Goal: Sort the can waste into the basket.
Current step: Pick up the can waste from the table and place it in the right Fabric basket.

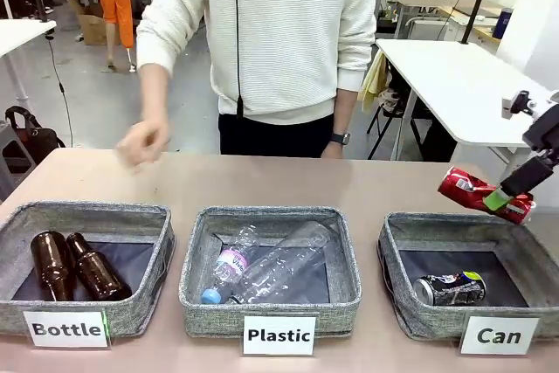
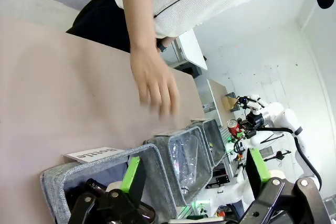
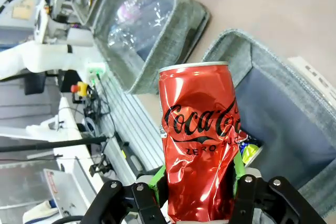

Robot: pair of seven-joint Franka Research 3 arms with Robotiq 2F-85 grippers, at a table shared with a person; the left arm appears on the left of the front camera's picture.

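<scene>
A crushed red can [image 1: 476, 189] hangs above the far right corner of the grey basket [image 1: 395, 235] labelled "Can", with my right gripper [image 1: 500, 198] shut on it. In the right wrist view the red can [image 3: 198, 140] stands upright between the green pads of the right gripper [image 3: 198, 176], over the basket's grey wall [image 3: 231, 45]. A black-and-silver can [image 1: 450, 288] lies inside that basket and peeks out beside the held can [image 3: 248, 149]. My left gripper [image 2: 194, 179] stands open with nothing between its fingers, off to the left of the "Bottle" basket [image 2: 63, 174].
The middle basket [image 1: 194, 255] labelled "Plastic" holds clear plastic bottles [image 1: 279, 268]. The left basket [image 1: 10, 224] labelled "Bottle" holds two brown glass bottles [image 1: 79, 266]. A person stands at the far side, one hand [image 1: 142, 141] hovering over the table's left part.
</scene>
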